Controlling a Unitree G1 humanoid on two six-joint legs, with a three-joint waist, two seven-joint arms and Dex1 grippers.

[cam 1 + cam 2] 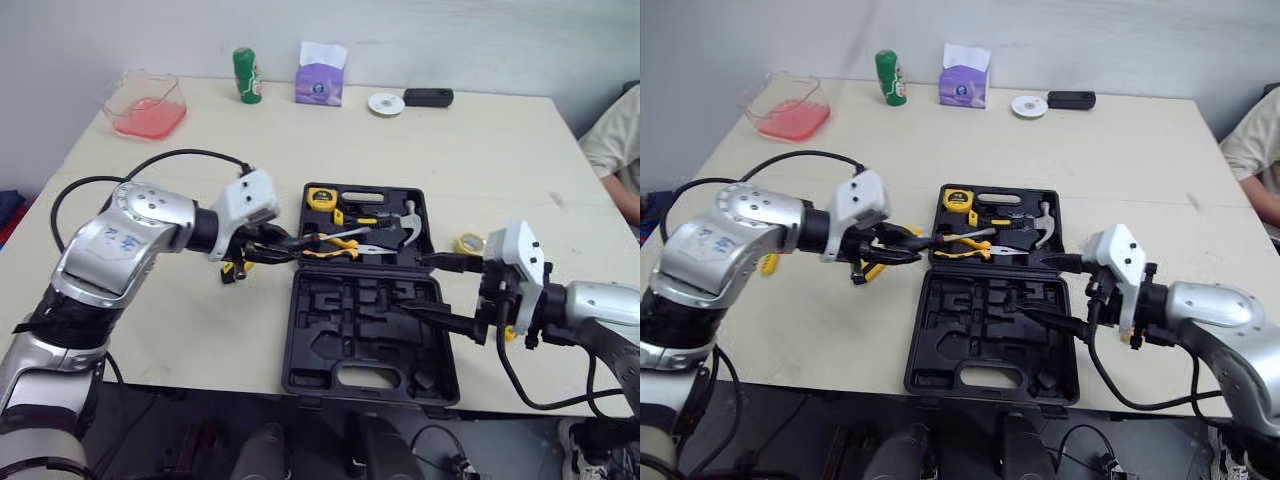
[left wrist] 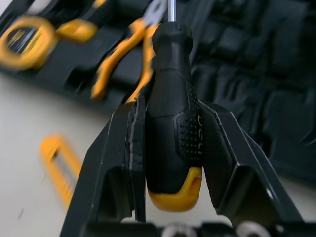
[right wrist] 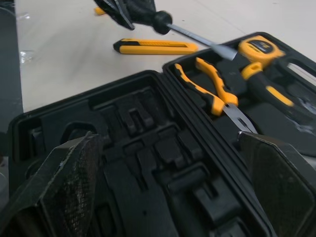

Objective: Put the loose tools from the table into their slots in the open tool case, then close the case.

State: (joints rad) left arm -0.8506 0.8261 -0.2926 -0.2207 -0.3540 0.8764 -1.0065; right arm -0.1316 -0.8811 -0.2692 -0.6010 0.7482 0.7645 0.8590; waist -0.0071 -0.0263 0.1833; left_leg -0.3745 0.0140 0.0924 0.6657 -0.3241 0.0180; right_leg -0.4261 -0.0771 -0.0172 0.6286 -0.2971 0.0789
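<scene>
Black rubber with a yellow butt sits pinched in your left gripper [image 2: 173, 103]. That is the handle of the screwdriver [image 2: 173, 148], and its shaft points out over the nine o'clock side of the tool case [image 1: 297, 330], toward the half that holds the tools. The tip hangs near the pliers [image 1: 335, 245], so I judge the screwdriver is carried, not yet seated.

Your right gripper [image 3: 168, 138] has its fingers spread wide with nothing between them. It hovers over the near, bare moulded half of the case from the three o'clock edge.

Moving outward, the far half at twelve o'clock already holds the tape measure [image 1: 321, 198], the pliers and the hammer [image 1: 405, 222]. You cannot tell from here whether each is pressed fully into its slot.

A yellow utility knife [image 3: 155, 47] lies loose on the table [image 1: 480, 150] at nine o'clock of the case, just beside your left gripper. A small yellow roll [image 1: 467, 243] sits at three o'clock, close to the case; whether it belongs inside is unclear.

You look roughly halfway. The screwdriver and the knife remain to be placed, and the case lies fully open, so closing it is also left to do.
</scene>
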